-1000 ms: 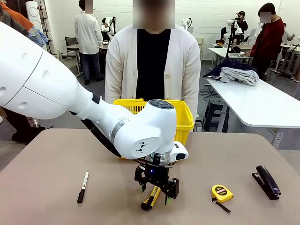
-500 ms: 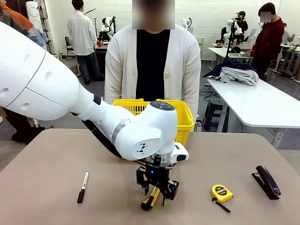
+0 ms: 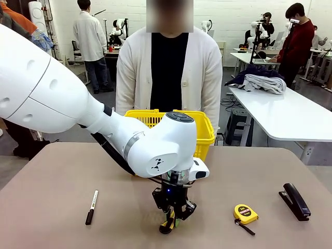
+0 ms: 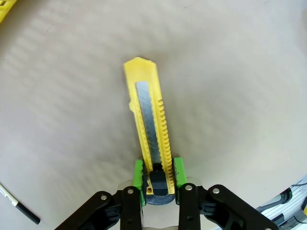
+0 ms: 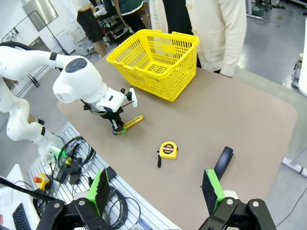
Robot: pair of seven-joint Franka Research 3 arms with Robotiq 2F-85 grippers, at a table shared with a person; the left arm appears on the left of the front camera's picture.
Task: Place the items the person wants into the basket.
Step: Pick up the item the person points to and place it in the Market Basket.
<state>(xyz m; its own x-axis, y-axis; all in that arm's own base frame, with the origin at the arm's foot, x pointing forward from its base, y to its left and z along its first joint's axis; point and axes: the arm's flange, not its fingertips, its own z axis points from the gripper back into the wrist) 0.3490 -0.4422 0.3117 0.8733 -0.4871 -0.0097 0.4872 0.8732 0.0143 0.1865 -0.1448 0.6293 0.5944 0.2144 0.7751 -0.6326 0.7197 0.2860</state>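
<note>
At the table's left side [image 3: 52,176], front view, a white-barrelled marker [image 3: 92,206] lies alone, well apart from my left gripper.

Toward the middle, near my edge of the table, my left gripper [image 3: 174,218] points straight down at the tabletop. Its jaws are closed onto the yellow-and-black utility knife [image 3: 167,224]. In the left wrist view, the two green pads [image 4: 138,175] press against both sides of the knife's black rear end. The yellow body [image 4: 148,129] runs straight out ahead of the fingers over the tabletop, with the segmented blade strip facing the camera. The grip therefore sits at one end of the knife and not at its middle. The knife is still resting on the surface.

Behind the left arm, at the far edge, the yellow basket [image 3: 205,136] stands upright, partly hidden by my wrist. The person [image 3: 168,72], in a white cardigan, stands just behind it.

Right of the knife, the yellow tape measure [image 3: 245,213] lies flat with its black strap trailing toward me. It is apart from the left gripper and touches nothing.

Farther right, the black stapler [image 3: 295,201] lies near the table's right side.

Seen in the right wrist view, my right gripper [image 5: 156,189] hangs high above the table's near edge. Its fingers are spread wide and have hold of nothing. Below it lie the tape measure [image 5: 168,149] and the stapler [image 5: 223,160], and the basket [image 5: 153,62] stands beyond them.
</note>
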